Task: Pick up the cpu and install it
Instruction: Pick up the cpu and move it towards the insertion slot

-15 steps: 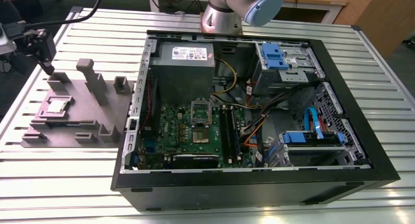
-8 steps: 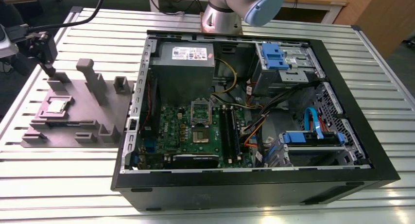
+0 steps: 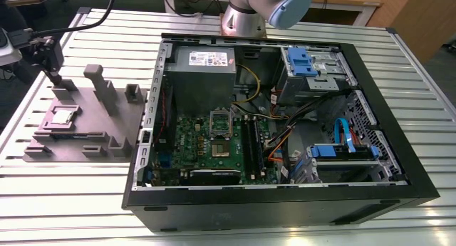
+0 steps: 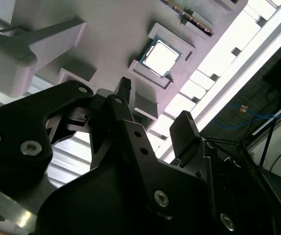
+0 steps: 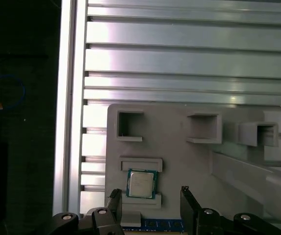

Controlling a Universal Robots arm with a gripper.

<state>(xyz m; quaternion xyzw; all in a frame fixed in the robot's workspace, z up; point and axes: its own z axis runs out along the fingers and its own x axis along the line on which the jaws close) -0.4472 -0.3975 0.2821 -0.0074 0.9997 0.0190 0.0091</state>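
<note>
Fingers of the black gripper stand wide apart and hold nothing. In the first wrist view the small square silvery cpu shows between the two tips, clear of both.

The cpu lies flat in a shallow framed pocket of a pale grey moulded fixture plate, metal top up, with faint marks on it that cannot be made out. Just beside that pocket, in another recess of the plate, lies a narrow circuit-board strip with a row of contacts. Square open pockets and upright posts rise elsewhere on the plate.

In the exterior view the fixture plate sits on a ribbed aluminium table, at the exterior view's left. The cpu is in its left part, and the gripper hangs over the plate's far left corner.

To the exterior view's right lies a black open computer case. Inside it are a green motherboard, with a square metal-framed socket and long black memory slots just right of it. On the far side is a big grey metal box bearing a white label, whose print cannot be made out. Blue drive brackets sit at the far right.
</note>
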